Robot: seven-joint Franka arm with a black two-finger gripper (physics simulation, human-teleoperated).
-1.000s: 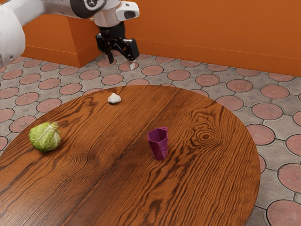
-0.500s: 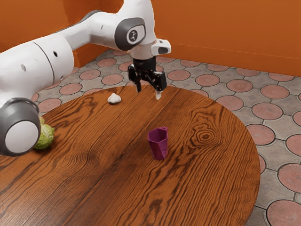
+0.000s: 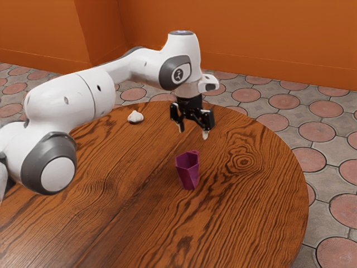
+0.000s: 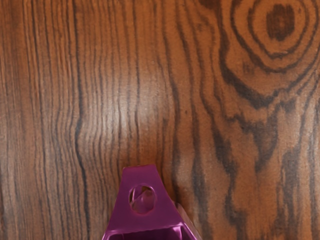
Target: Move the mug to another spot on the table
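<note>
Above the mug [image 3: 188, 169] hovers the hand [image 3: 192, 132], fingers apart.

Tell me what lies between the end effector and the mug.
Nothing: in the exterior view, the end effector hangs above the mug with a bare gap between.

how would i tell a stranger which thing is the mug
Look at the round wooden table. Near its middle, close to the hovering claw, stands the mug. It is purple and angular, unlike the small white garlic near the far edge.
</note>
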